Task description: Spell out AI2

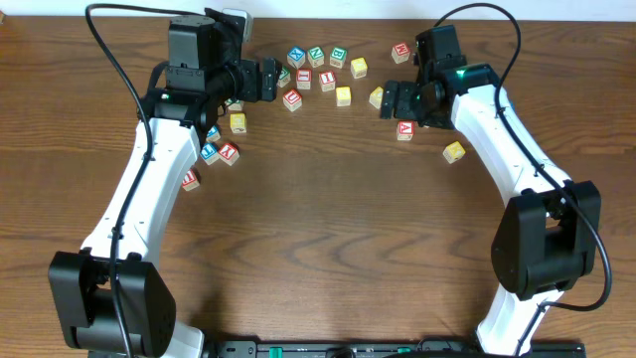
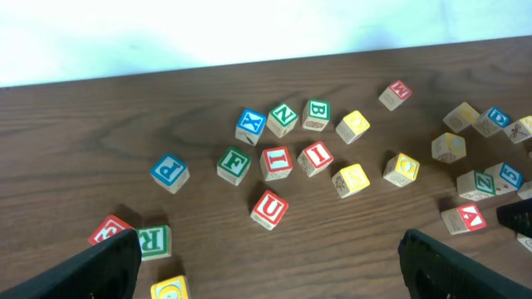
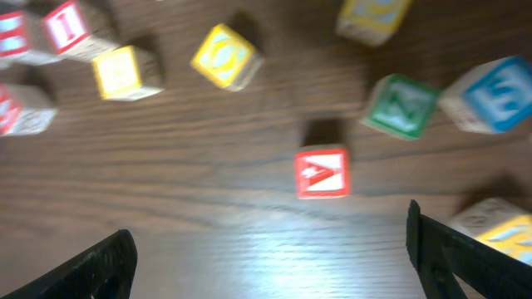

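Lettered wooden blocks lie scattered at the back of the table. A red A block [image 1: 405, 129] lies just in front of my right gripper [image 1: 390, 99]. In the right wrist view the A block [image 3: 322, 173] sits ahead of the open, empty jaws [image 3: 268, 237]. Two red I blocks [image 2: 276, 163] [image 2: 315, 158] lie side by side; overhead they show at the back centre [image 1: 327, 80]. My left gripper [image 1: 270, 82] is open and empty [image 2: 270, 249], with a red U block [image 2: 268, 208] just ahead. I cannot make out a block with a 2.
Blue X [image 2: 250, 124], green N [image 2: 283, 118] and green B [image 2: 317, 114] stand in a row behind the I blocks. Yellow blocks [image 1: 343, 95] [image 1: 453, 151] and a green Z [image 3: 401, 105] lie nearby. More blocks cluster by the left arm [image 1: 229, 152].
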You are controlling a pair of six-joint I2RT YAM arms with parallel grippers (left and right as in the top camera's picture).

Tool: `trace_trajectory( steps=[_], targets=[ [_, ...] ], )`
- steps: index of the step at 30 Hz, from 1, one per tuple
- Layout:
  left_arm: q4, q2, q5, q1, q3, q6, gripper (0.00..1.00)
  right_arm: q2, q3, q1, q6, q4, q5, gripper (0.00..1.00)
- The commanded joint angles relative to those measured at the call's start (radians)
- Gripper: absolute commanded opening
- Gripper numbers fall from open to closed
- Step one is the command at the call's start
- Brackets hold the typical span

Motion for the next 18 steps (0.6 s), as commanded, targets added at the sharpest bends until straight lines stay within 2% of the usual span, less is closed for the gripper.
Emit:
trace_trajectory(
  steps=[1, 2, 4, 7, 8, 11, 12, 16, 18],
  targets=[
    [-0.006, -0.009, -0.003, -0.002, 0.018, -0.014, 0.98, -0.001, 0.006, 0.008, 0.007, 0.011, -0.116, 0.99],
    [-0.006, -0.009, -0.003, -0.002, 0.018, -0.014, 0.98, -0.001, 0.006, 0.011, 0.008, 0.014, -0.114, 0.99],
    [-0.006, -0.009, -0.003, -0.002, 0.018, -0.014, 0.98, -0.001, 0.006, 0.014, 0.021, 0.025, -0.113, 0.84],
    [-0.006, -0.009, -0.004, -0.002, 0.018, -0.014, 0.98, -0.001, 0.006, 0.024, 0.166, 0.026, -0.041, 0.68],
    [-0.006, -0.009, -0.004, -0.002, 0.018, -0.014, 0.97, -0.001, 0.006, 0.026, 0.227, 0.016, -0.009, 0.67],
    [-0.006, -0.009, -0.007, -0.002, 0.018, -0.014, 0.98, 0.001, 0.006, 0.033, 0.358, -0.019, 0.083, 0.81],
    [-0.006, -0.009, -0.007, -0.002, 0.018, -0.014, 0.98, 0.001, 0.006, 0.033, 0.391, -0.034, 0.106, 0.82],
    [-0.006, -0.009, -0.007, -0.002, 0.018, -0.014, 0.98, 0.012, 0.006, 0.032, 0.423, -0.046, 0.136, 0.80],
    [-0.008, -0.009, -0.007, -0.002, 0.018, -0.014, 0.98, 0.020, 0.005, 0.032, 0.353, -0.026, 0.167, 0.73]
  ],
)
